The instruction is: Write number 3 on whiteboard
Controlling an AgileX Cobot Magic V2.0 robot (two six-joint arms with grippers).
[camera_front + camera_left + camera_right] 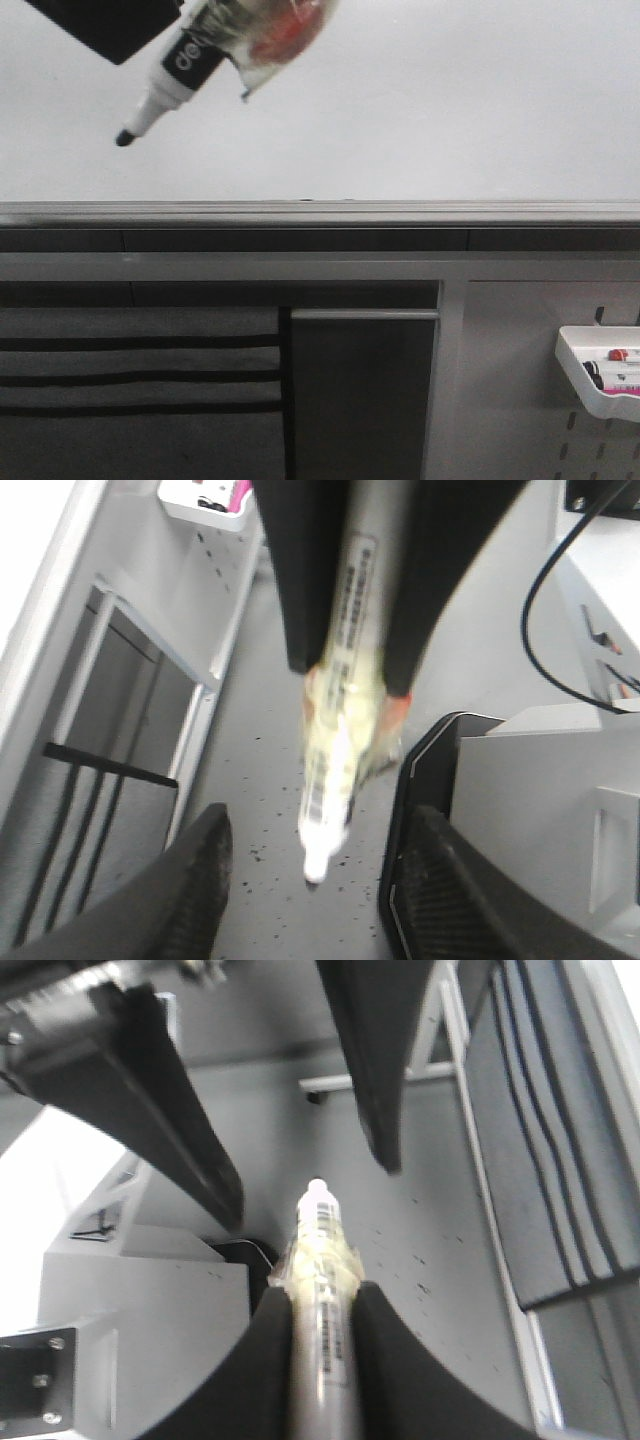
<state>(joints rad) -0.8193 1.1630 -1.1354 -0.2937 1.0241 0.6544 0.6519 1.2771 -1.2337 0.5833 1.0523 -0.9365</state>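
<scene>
Marker poised, no number 3 on the board yet

My right fingers [265,1350] clamp the marker [185,60]; left fingers [190,880] spread, empty. Nib hangs well above the ledge [320,212], against bare whiteboard [420,120]. Contact unclear. Next, I reckon: carry the marker to the right.

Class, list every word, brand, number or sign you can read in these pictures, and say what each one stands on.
"del": white letters on the black barrel of the marker; anything after them is hidden by the clear wrap.
Barcode label and fine print along the marker in both wrist views: too blurred to read.
Labels on the pens in the white tray: too small to read.
The whiteboard: no writing in view.
</scene>
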